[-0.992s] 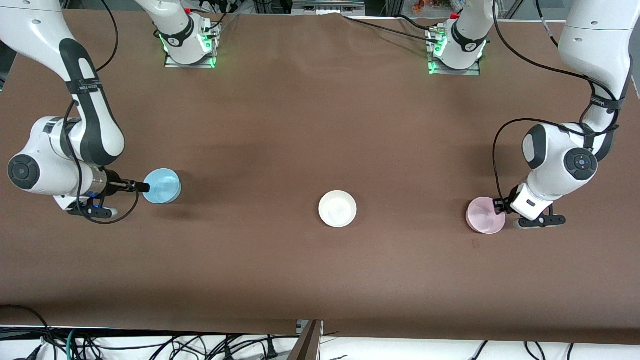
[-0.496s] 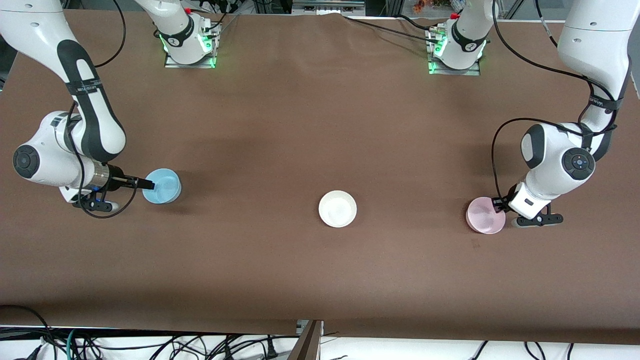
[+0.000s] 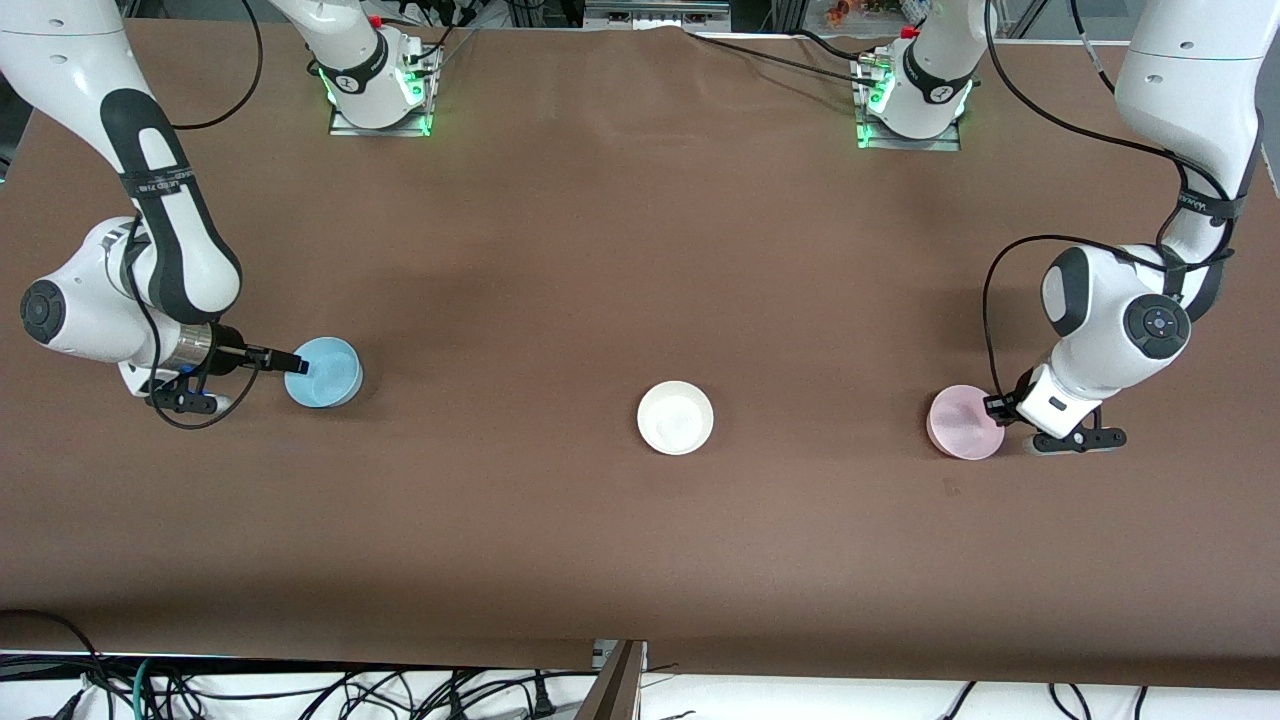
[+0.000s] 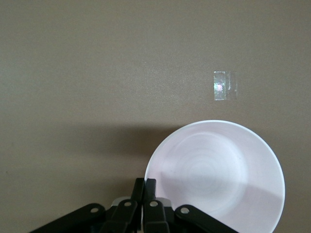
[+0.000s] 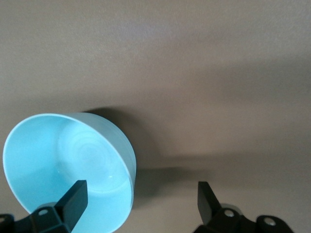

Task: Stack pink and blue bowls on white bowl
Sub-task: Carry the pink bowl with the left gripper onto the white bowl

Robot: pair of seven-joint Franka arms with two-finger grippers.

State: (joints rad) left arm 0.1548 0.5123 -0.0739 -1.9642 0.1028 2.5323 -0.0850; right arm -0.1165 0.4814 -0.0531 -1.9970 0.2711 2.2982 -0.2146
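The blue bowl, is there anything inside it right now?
The blue bowl holds no objects; one finger of the open right gripper reaches inside its rim, the other stays outside. The table under the bowl is hidden.

A brown cloth (image 3: 600, 250) covers the bench (image 3: 640, 560) from end to end, smooth with soft shadows. Along the edge nearest the front camera runs a white strip with tangled black cables (image 3: 400, 695) and one green cable (image 3: 140, 685). Green lights (image 3: 425, 125) glow at the two metal base plates (image 3: 910, 140). A small patch of clear tape (image 4: 224, 85) shines on the cloth.
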